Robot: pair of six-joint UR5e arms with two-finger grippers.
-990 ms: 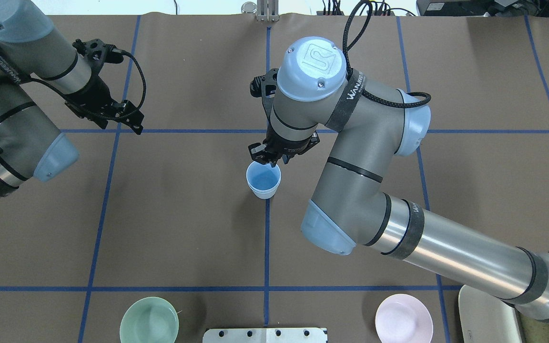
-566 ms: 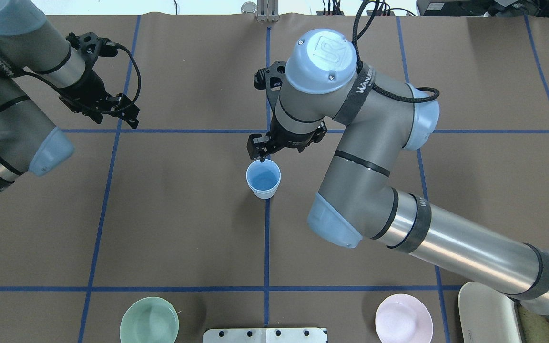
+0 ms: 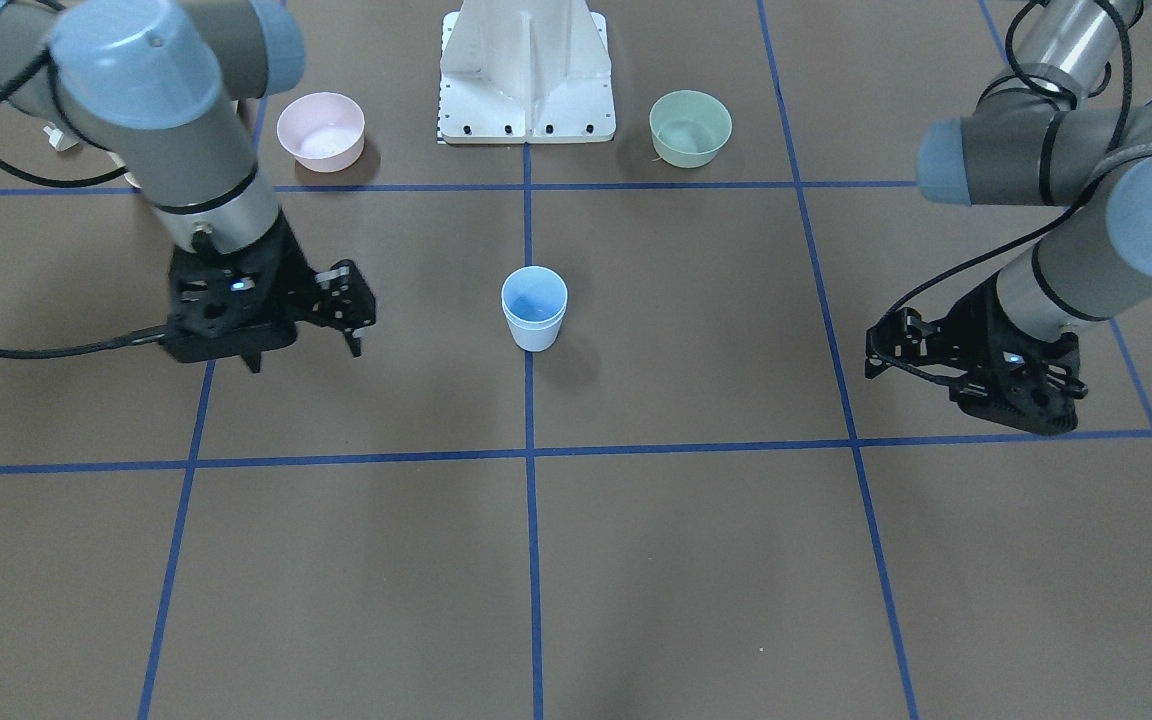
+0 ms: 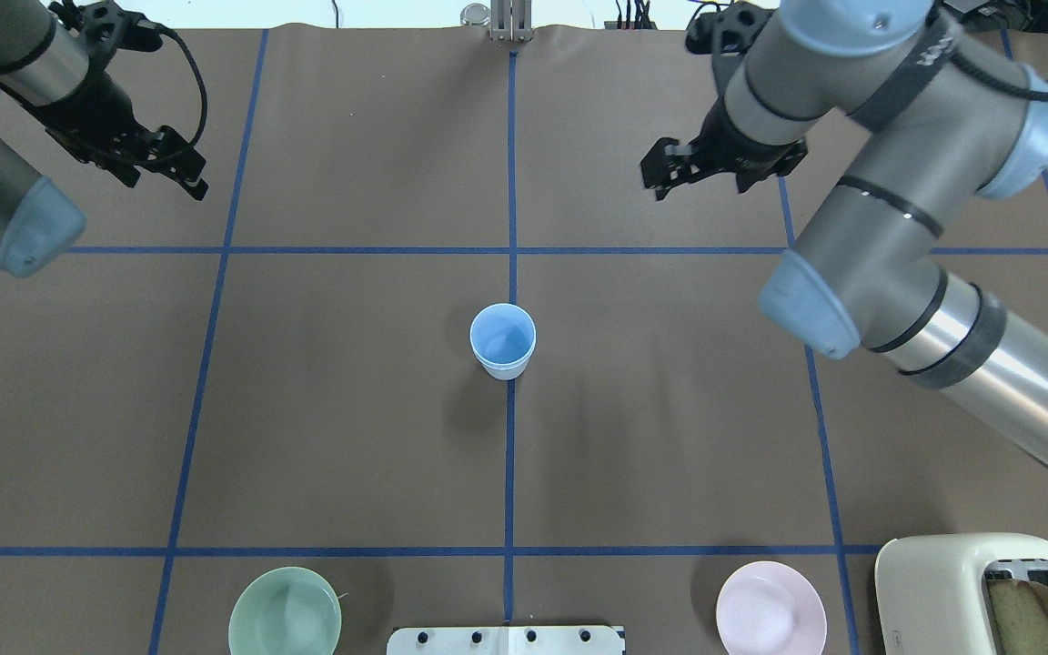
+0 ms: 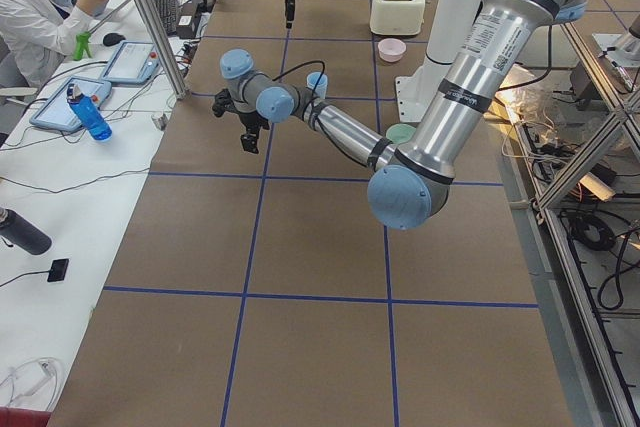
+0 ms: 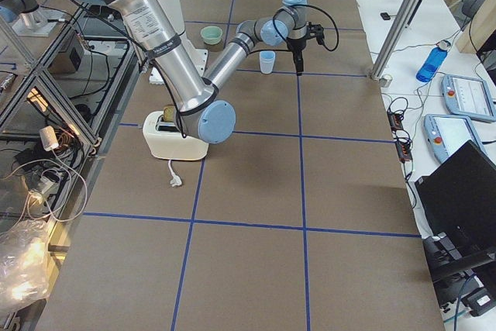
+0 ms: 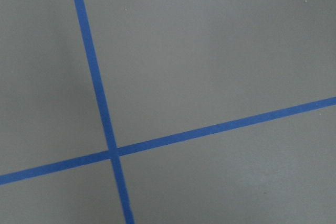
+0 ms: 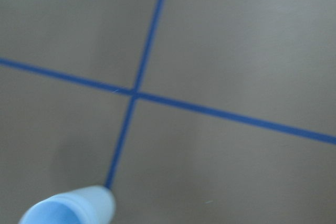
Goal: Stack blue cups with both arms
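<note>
The two light-blue cups (image 4: 503, 341) stand nested one in the other, upright on the centre blue line; they also show in the front view (image 3: 534, 308). My right gripper (image 4: 667, 171) hangs open and empty, well away from the stack toward the far right; in the front view (image 3: 354, 318) it is left of the cups. Its wrist view shows the stacked cups' rim (image 8: 73, 209) and sides at the bottom left. My left gripper (image 4: 180, 175) is open and empty at the far left, also seen in the front view (image 3: 874, 352). Its wrist view shows only mat and tape.
A pale green bowl (image 4: 285, 611) and a pink bowl (image 4: 770, 608) sit near my base, either side of the white base stand (image 4: 506, 639). A cream toaster (image 4: 988, 596) stands at the near right corner. Blue tape lines grid the brown mat.
My right gripper has let go of the top cup, lifted off the stack and swung to the far right. My left gripper has drawn back farther to the far left. The stack has stayed put.
</note>
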